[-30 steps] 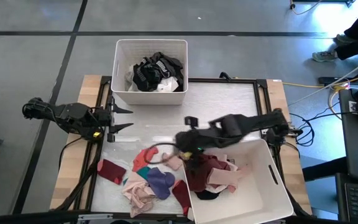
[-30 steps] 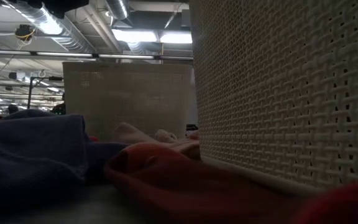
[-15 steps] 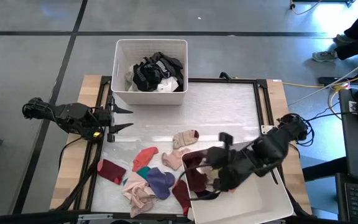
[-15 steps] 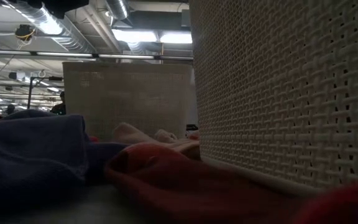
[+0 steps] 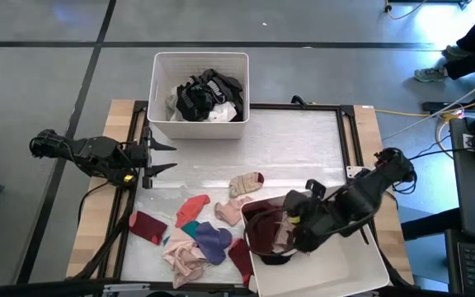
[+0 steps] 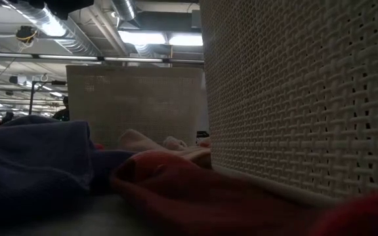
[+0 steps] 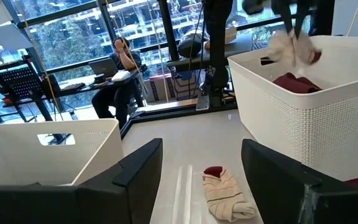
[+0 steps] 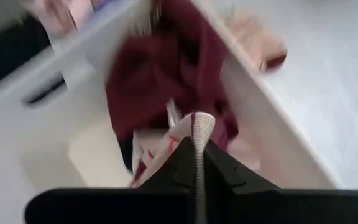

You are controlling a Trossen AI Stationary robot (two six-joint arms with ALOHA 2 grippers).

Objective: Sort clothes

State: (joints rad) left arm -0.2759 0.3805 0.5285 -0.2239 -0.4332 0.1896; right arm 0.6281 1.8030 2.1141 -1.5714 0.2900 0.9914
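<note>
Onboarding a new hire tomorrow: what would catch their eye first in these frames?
Probably the right gripper, shut on a pale garment above the near white bin, which holds maroon clothes. Next, the loose colourful pile on the table left of that bin. The left gripper waits open at the table's left edge, and the far bin holds black and white items.

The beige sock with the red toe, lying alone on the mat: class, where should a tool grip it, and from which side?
Grip the beige sock across its middle, coming straight down from above: it lies flat and apart from the pile, so nothing blocks a top approach.
</note>
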